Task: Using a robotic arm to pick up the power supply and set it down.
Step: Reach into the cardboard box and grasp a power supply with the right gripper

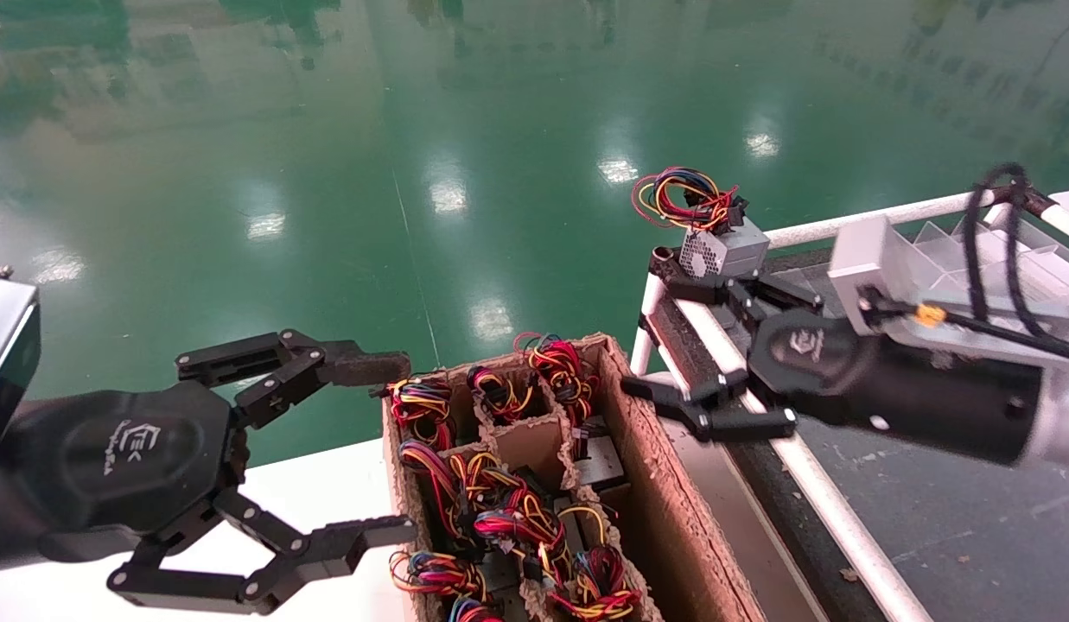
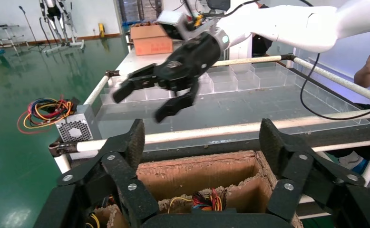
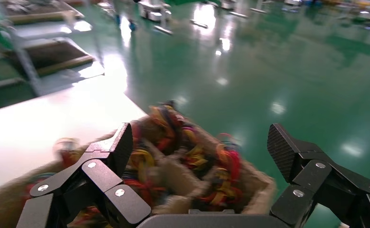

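Observation:
The power supply (image 1: 599,462) shows as a plain grey metal face low in a right-hand cell of the cardboard carton (image 1: 672,484), under a red, yellow and black wire bundle (image 1: 558,363). My right gripper (image 1: 655,337), on the white-and-silver robotic arm (image 2: 287,23), hangs open and empty just beyond the carton's far right corner, above the pipe frame. In the right wrist view the right gripper (image 3: 199,142) looks down on the carton's wire bundles (image 3: 192,156). My left gripper (image 1: 404,445) is open and empty at the carton's left side, over the white table.
A grey box with a perforated face (image 1: 724,246) and a blue-yellow wire loop stands on the corner of the pipe-framed table (image 1: 845,226), close behind the right gripper's fingers. Clear divider trays (image 2: 249,80) sit farther along that table. Dark units with bundles (image 1: 508,518) fill many of the carton's other cells.

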Controlling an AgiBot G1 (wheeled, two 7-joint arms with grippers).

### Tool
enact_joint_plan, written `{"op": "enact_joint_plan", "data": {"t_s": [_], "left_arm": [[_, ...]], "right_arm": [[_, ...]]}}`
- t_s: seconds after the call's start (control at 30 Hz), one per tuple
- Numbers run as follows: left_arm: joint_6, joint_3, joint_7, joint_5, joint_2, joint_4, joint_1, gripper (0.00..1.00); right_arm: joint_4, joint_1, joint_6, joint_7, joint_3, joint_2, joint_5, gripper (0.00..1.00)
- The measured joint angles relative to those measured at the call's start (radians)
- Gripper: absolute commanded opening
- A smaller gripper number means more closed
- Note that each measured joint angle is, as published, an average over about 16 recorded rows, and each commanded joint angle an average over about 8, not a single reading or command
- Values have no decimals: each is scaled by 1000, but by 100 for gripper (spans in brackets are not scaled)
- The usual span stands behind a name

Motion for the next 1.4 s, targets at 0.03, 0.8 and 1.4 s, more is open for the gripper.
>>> {"op": "enact_joint_plan", "data": {"t_s": [0.03, 0.8, 1.4], "left_arm": [[0, 0, 0, 0, 0, 0, 0, 100], [0, 0, 0, 0, 0, 0, 0, 100], [0, 0, 0, 0, 0, 0, 0, 100]], "right_arm": [[-10, 7, 8, 5, -7, -11, -12, 100], [-575, 281, 47, -74, -152, -322, -219, 21], [-832, 349, 8, -271, -152, -409, -220, 0]]}}
